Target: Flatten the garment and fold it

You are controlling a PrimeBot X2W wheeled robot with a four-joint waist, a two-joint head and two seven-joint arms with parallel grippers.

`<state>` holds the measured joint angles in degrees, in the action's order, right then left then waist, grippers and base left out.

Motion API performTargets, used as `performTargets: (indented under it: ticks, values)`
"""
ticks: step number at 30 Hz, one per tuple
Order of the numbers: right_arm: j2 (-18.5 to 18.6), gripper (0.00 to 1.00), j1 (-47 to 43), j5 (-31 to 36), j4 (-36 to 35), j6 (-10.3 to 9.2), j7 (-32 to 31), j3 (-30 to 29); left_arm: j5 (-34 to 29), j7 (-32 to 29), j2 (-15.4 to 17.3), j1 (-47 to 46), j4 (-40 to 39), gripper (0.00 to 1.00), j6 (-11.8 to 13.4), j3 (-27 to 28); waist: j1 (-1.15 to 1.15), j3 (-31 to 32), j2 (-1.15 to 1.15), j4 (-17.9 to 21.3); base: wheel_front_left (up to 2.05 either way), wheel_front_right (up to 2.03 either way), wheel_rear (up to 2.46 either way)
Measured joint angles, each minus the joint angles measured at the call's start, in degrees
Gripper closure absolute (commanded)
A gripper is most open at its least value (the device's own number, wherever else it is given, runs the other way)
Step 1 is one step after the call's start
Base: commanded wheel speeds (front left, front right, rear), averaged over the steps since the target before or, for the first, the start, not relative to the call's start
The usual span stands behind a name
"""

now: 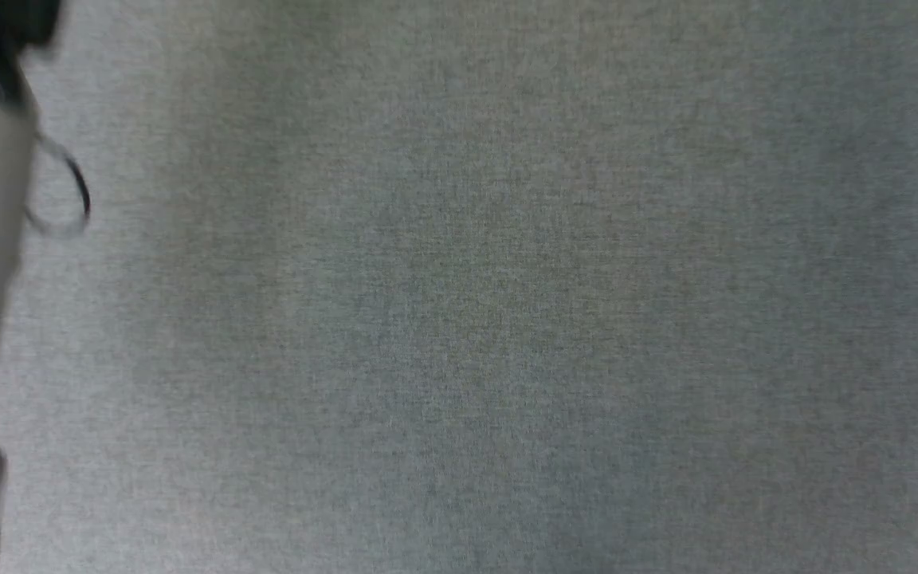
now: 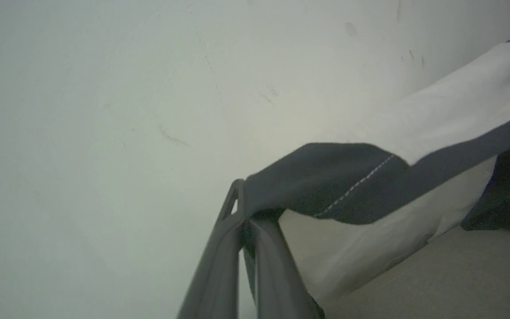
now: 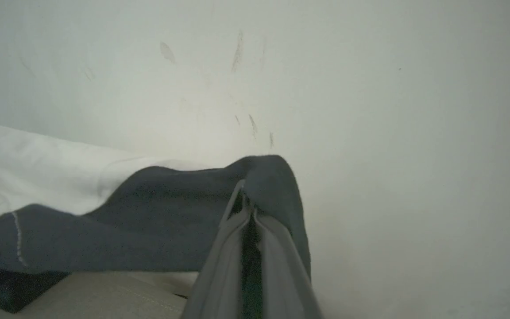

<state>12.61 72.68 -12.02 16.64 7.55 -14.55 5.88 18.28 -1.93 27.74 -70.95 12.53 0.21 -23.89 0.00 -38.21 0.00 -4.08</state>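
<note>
My left gripper (image 2: 244, 217) clamped on garment (image 2: 450, 106), black edge; my right gripper (image 3: 248, 208) clamped likewise. Garment hangs before pale wall (image 2: 104, 110), long axis stretched between both grips; neither arm nearer, I judge.

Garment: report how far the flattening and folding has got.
Done: both grips are taken. In hand: the left gripper is shut on a black edge of the garment, the right gripper on another black part, with the white body sagging between them. Left: laying it flat and every fold; the cloth hangs rumpled.
</note>
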Motion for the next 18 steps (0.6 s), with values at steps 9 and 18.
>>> performTargets:
  ticks: [9,18]
  values:
    - [0.6,1.0,-25.8,-6.0,-21.3,0.0,-4.6,-4.0,1.6,-1.7,4.3,24.5,-20.8,1.0,7.0,-0.4,-0.02,6.7,0.0,0.6,0.0,0.0,0.0]
    - [-4.5,1.0,-52.4,-6.4,-34.2,0.0,-5.4,-8.8,0.4,-2.2,5.7,47.1,-30.2,1.0,14.3,-4.2,-0.02,14.5,0.0,1.1,0.0,0.0,0.0]
